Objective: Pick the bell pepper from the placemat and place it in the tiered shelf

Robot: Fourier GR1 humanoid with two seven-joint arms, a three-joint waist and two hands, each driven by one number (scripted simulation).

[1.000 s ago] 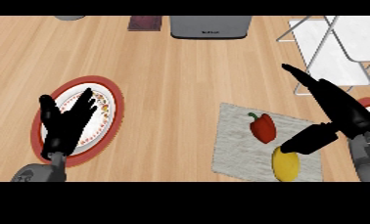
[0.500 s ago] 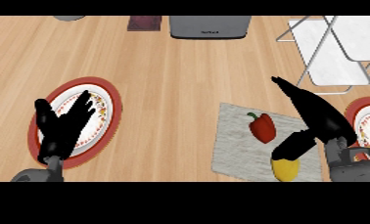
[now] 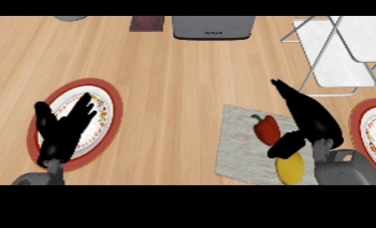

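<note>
Because the bell pepper (image 3: 266,129) lies ungrasped mid-placemat (image 3: 238,145), the released right hand (image 3: 308,117) is held beside it; the left hand (image 3: 64,130) is rested open.

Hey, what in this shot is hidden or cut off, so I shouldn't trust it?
- Head view: yellow fruit, top hidden under the right hand.
- Plate, middle covered by the left hand.
- Tiered shelf, cut by the right edge.
- Second plate, mostly beyond the right edge.
- Bell pepper on the placemat: hand contact unclear.
</note>
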